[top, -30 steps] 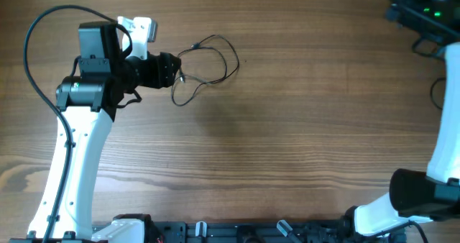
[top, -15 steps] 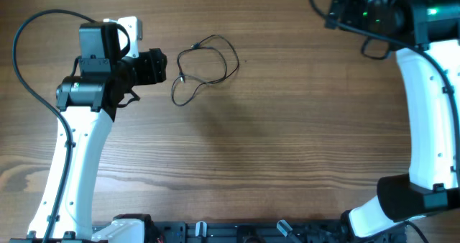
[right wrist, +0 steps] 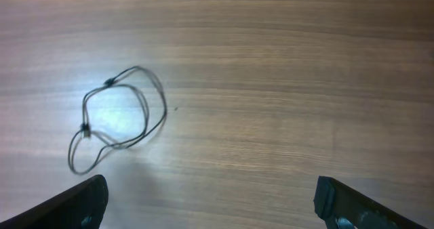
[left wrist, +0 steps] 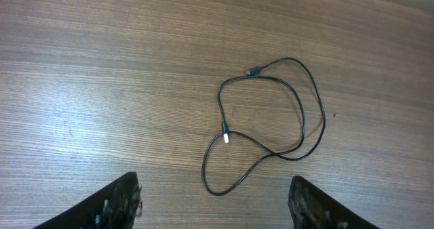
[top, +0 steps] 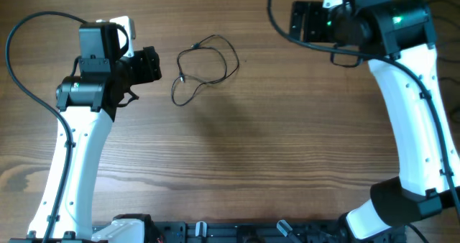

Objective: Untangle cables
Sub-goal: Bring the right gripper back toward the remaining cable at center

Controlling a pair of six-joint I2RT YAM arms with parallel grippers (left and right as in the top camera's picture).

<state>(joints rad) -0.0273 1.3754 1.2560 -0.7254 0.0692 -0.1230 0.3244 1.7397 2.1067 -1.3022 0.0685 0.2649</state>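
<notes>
My left claw [left wrist: 215,207] is open with nothing in it. The cables [left wrist: 224,138] lie flat on the tabletop [left wrist: 95,66] just in front of it, in a thin black loop whose long way slants off to one side. My right claw [right wrist: 217,209] is wide open and empty too, but it is well apart from the loop, so I think the left one is nearer.

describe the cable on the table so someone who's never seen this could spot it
On the wooden table, look a little left of the middle, just past the left tool. The cable lies loose there in overlapping loops, touched by nothing. It is far thinner than the wires on the arms, black, with a small pale plug end.
</notes>
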